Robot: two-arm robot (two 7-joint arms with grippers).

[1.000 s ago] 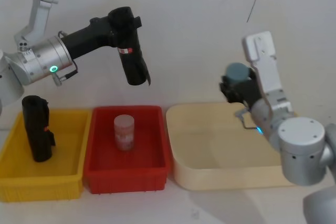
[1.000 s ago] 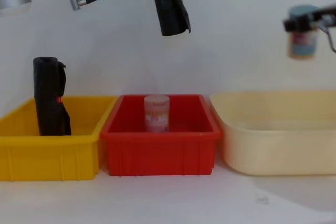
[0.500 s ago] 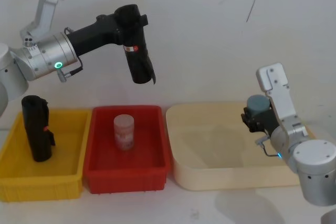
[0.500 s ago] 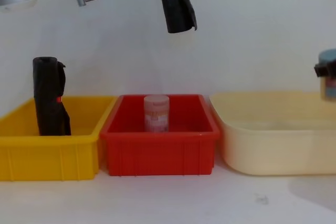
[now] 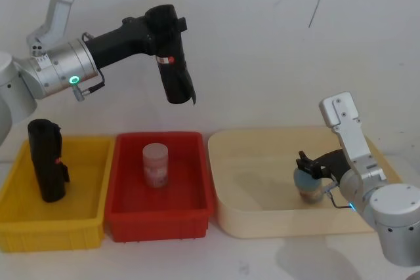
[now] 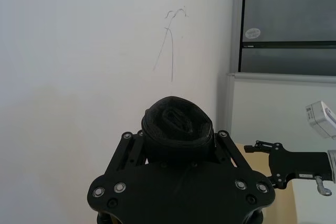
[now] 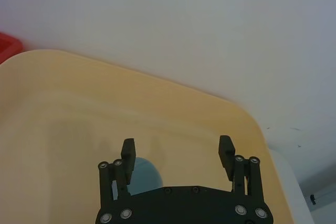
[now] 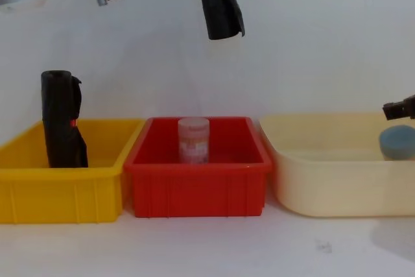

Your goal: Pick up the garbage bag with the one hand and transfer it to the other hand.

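Observation:
The garbage bag (image 5: 176,77), a tall black roll with a small red-and-white label, hangs tilted high above the red bin (image 5: 157,221). My left gripper (image 5: 164,29) is shut on its upper end. In the left wrist view the garbage bag's rolled top (image 6: 178,127) sits between the left gripper's (image 6: 176,141) fingers. From the chest the garbage bag (image 8: 220,4) shows at the top. My right gripper (image 5: 311,164) is low inside the beige tub (image 5: 262,222). In its wrist view the right gripper (image 7: 177,145) is open, fingers wide apart.
A blue-lidded jar (image 5: 308,185) is tipped in the beige tub just under the right gripper, apart from its fingers. A pale jar (image 5: 155,165) stands in the red bin. A stockier black roll (image 5: 46,162) stands upright in the yellow bin (image 5: 52,233).
My right gripper came down into the beige tub and let go of the blue-lidded jar. My left arm carried the garbage bag slightly to the right.

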